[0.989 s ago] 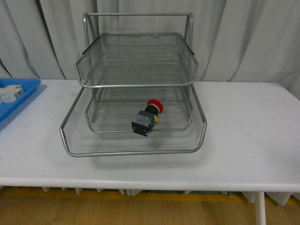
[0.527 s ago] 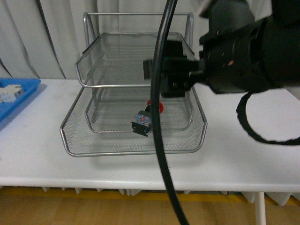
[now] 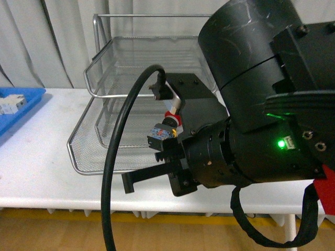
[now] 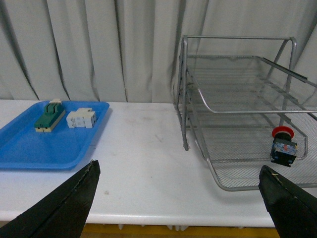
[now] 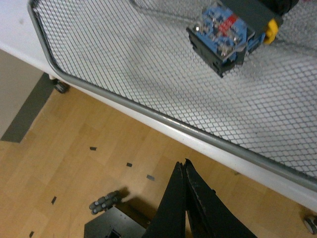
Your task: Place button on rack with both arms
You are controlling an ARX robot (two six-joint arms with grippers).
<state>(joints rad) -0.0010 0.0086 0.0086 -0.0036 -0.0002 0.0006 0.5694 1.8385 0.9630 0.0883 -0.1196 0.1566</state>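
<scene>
The button [image 3: 163,130], red cap on a dark body with yellow bits, lies on the bottom tier of the silver wire rack [image 3: 99,78]. My bulky black right arm fills the right of the front view and hides much of the rack. Its gripper [image 3: 128,184] is shut and empty, held in front of the rack's front rim. In the right wrist view the shut gripper [image 5: 184,163] hangs over the floor, off the table edge, with the button [image 5: 233,29] beyond the rack rim [image 5: 124,101]. My left gripper [image 4: 178,168] is open and empty, left of the rack [image 4: 237,109]; the button [image 4: 284,145] shows there.
A flat blue tray [image 4: 29,148] at the table's left holds a green-and-cream switch block [image 4: 49,116] and a white terminal block [image 4: 81,118]. It also shows in the front view [image 3: 15,107]. A black cable [image 3: 112,172] loops in front of the rack. Grey curtains hang behind.
My right arm has swung into the front view, then dropped lower and nearer the camera, now covering the rack's right half. The button has not moved.
</scene>
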